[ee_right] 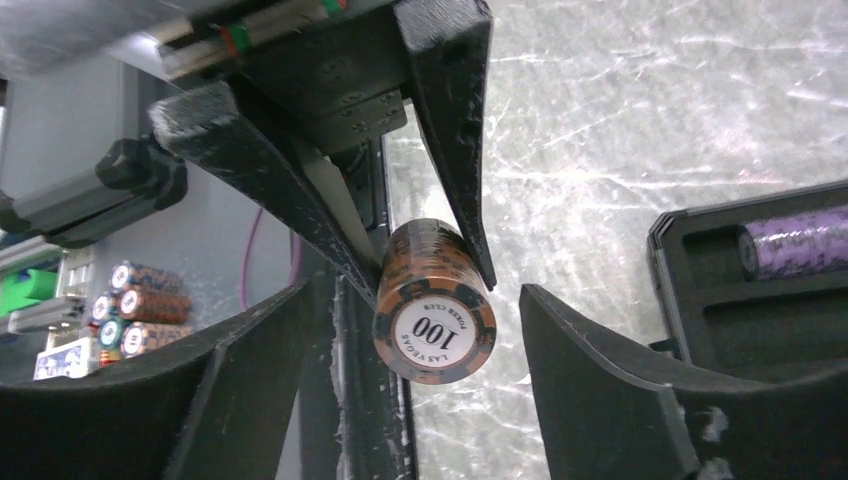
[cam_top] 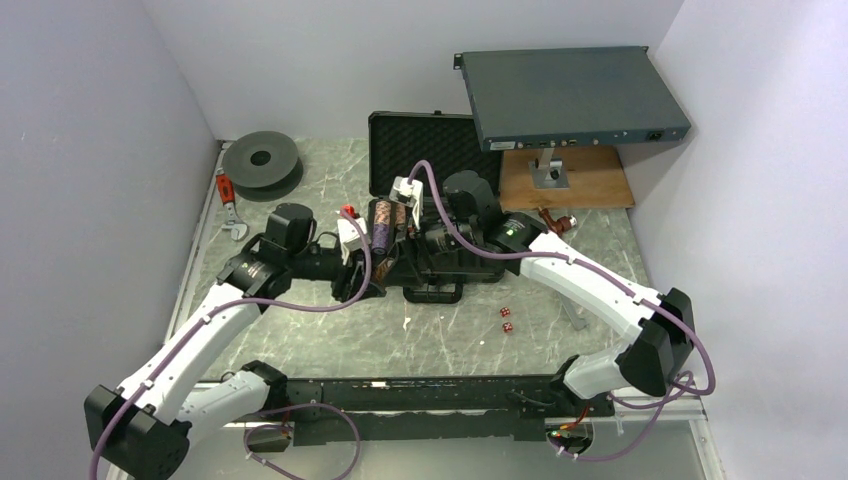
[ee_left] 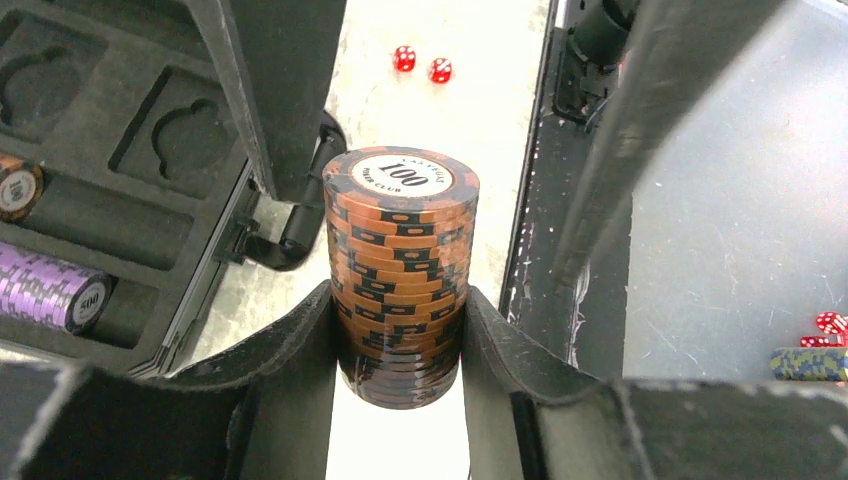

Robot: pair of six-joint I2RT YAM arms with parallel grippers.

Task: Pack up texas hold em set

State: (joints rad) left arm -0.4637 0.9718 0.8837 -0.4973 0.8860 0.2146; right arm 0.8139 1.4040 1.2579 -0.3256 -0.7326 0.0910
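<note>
Top view: The black case (cam_top: 425,150) lies open mid-worktop (cam_top: 330,335), foam lid at 12 o'clock. The left arm (cam_top: 215,320) and right arm (cam_top: 590,280) meet over its tray. Red dice (cam_top: 506,320) lie loose at 5 o'clock. The grip is hidden here.
Left wrist view: The left end effector (ee_left: 398,335) clamps the brown chip stack (ee_left: 400,250) by its lower half. At 9 o'clock a purple stack (ee_left: 55,290) lies slotted beside free slots.
Right wrist view: The right end effector (ee_right: 415,330) stands open, its fingers clear of the stack on both sides.
Step in hand: Likely stowing the brown chips, carried by the left alone.
Next move: The right backs away, then the stack is laid sideways in a free slot.
</note>
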